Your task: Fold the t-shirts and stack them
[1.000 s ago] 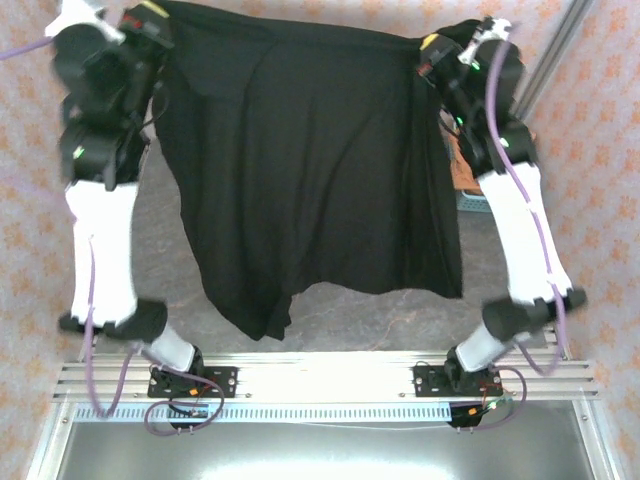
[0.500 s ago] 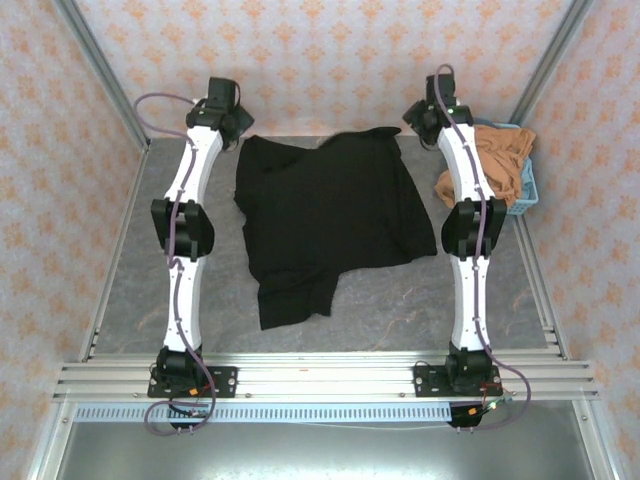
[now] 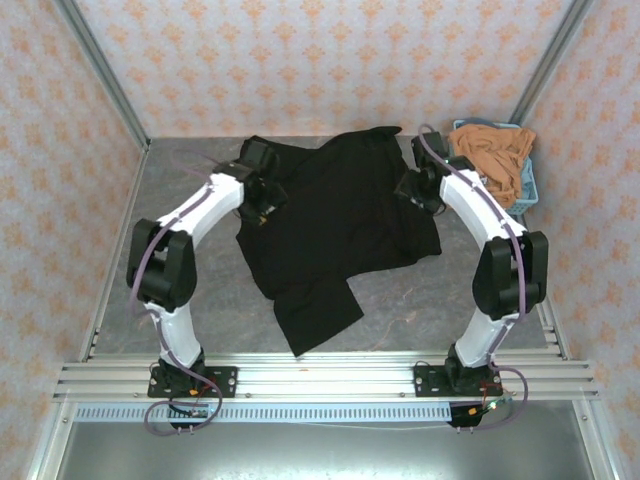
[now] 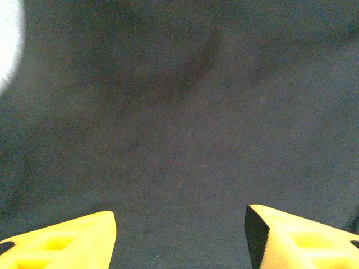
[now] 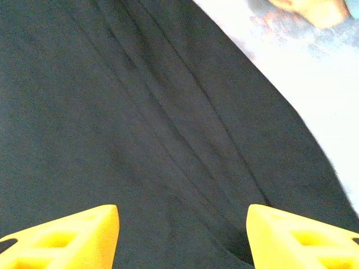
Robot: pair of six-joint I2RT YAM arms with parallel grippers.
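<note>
The black t-shirt (image 3: pixel 335 215) now lies spread but rumpled at mid-frame on the tabletop (image 3: pixel 400 300). Both arms have pulled back from the far edge and bend over it. The left tool (image 4: pixel 179 224) and right tool (image 5: pixel 182 224) hover above the cloth, fingers apart, holding nothing. The orange-tan t-shirt (image 3: pixel 490 155) waits in the basket (image 3: pixel 528 190), upper right. Laying-out looks finished; folding can likely start.

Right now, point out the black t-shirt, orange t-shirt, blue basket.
black t-shirt (image 3: pixel 340 210): top external view, mid-body.
orange-tan t-shirt (image 3: pixel 490 155): top external view, bunched middle.
light blue basket (image 3: pixel 529 183): top external view, right rim.
</note>
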